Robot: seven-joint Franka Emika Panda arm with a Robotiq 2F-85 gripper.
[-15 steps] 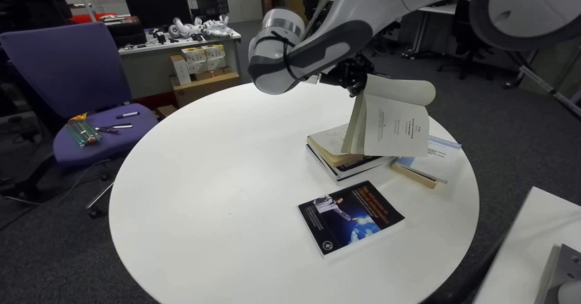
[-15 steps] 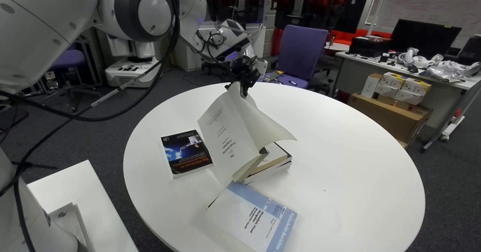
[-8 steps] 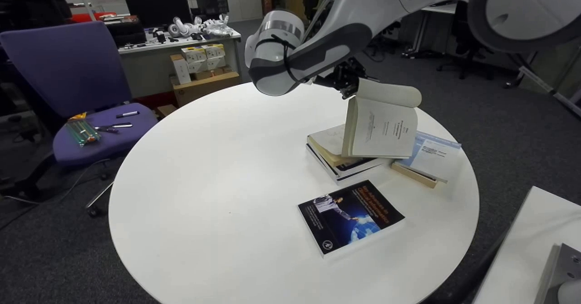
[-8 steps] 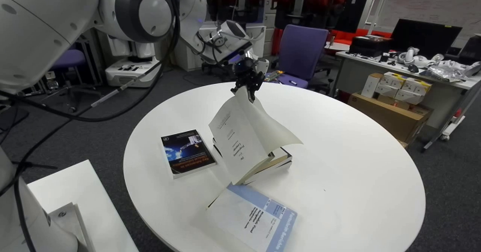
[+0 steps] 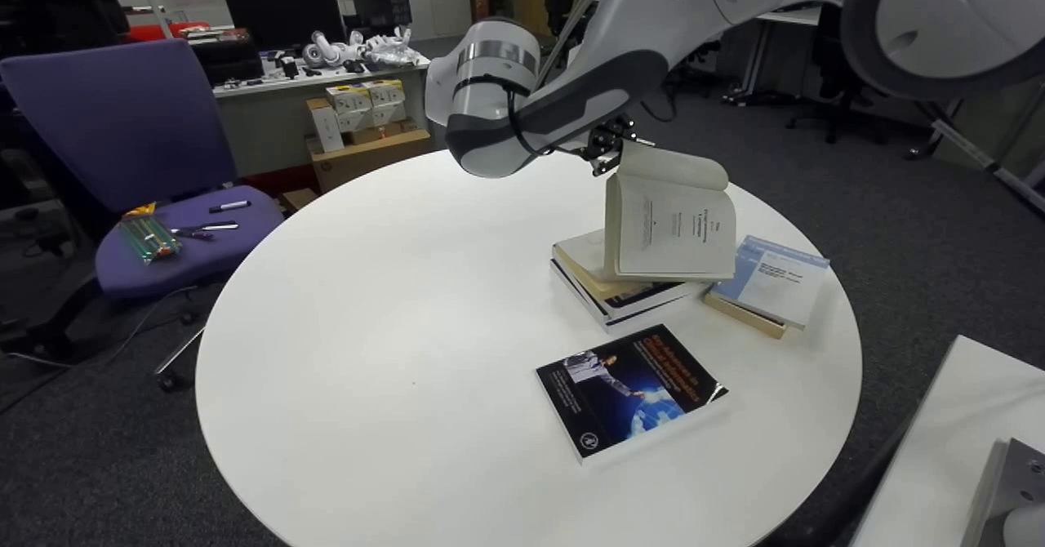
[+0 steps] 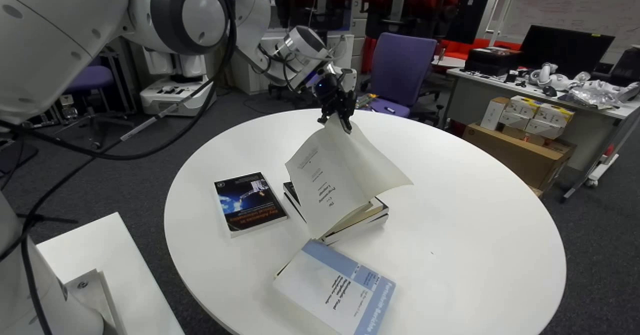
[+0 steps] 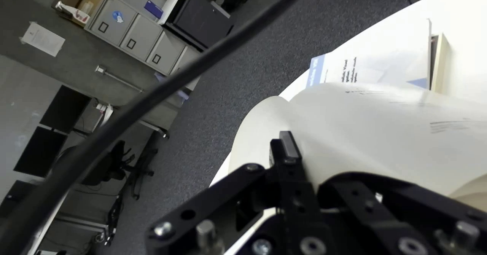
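Evidently, gripper (image 6: pixel 337 123) closed tight, pinching upper edge of open book (image 5: pixel 673 224); open book slants above book stack (image 5: pixel 645 302), at right of white table (image 5: pixel 367 351) in an exterior view, black paperback (image 5: pixel 633 388) nearer, blue-white book (image 5: pixel 775 276) farther right.

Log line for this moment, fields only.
claw: shut on open book | open book: tilted over book stack | black book: flat on table | blue-white book: near stack

Open book (image 6: pixel 320 180): "Programming Language"; black book (image 5: pixel 633 388): "Key Advances"
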